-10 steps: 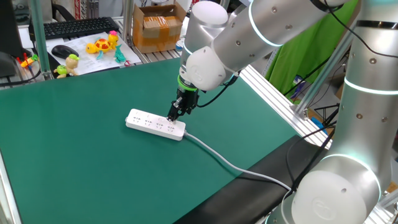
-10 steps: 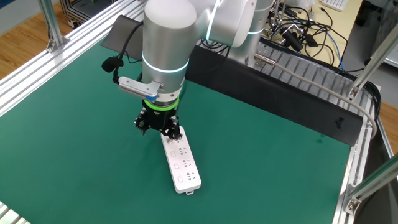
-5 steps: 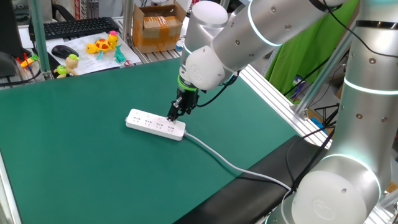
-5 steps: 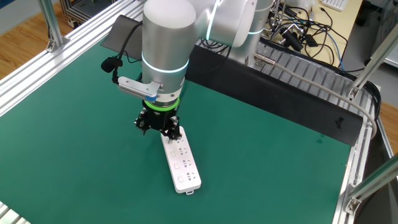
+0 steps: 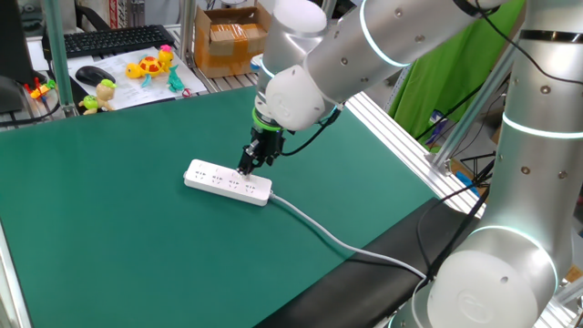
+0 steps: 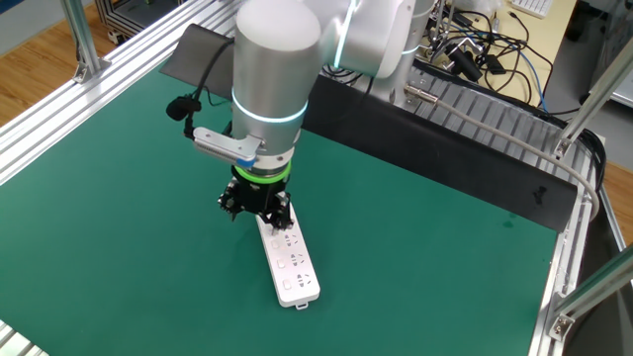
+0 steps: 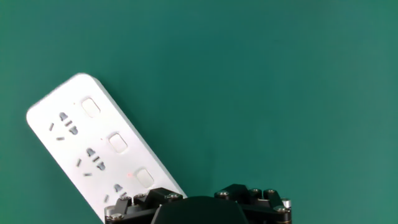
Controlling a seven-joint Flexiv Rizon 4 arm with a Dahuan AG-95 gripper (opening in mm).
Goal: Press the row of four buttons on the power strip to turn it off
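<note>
The white power strip (image 5: 228,180) lies flat on the green mat, its grey-white cable (image 5: 337,239) trailing toward the front right. In the other fixed view the power strip (image 6: 290,257) runs away from the arm. My gripper (image 5: 248,164) hangs just above the strip's cable-side half, fingers pointing down. From the other side the gripper (image 6: 257,206) stands open, with one finger over the strip and nothing held. The hand view shows the strip (image 7: 93,149) at lower left with three of the four buttons (image 7: 117,143) in a row; the black gripper housing (image 7: 199,208) covers the strip's near end.
Behind the mat are a black keyboard (image 5: 105,41), a mouse (image 5: 91,75), small toys (image 5: 150,66) and a cardboard box (image 5: 232,36). Aluminium rails (image 6: 59,129) border the mat. A dark flat panel (image 6: 193,54) and tangled cables (image 6: 485,49) sit at the far side.
The gripper has shifted a little along the strip, away from the cable end. The strip has not moved and the fingers stand as wide as before.
</note>
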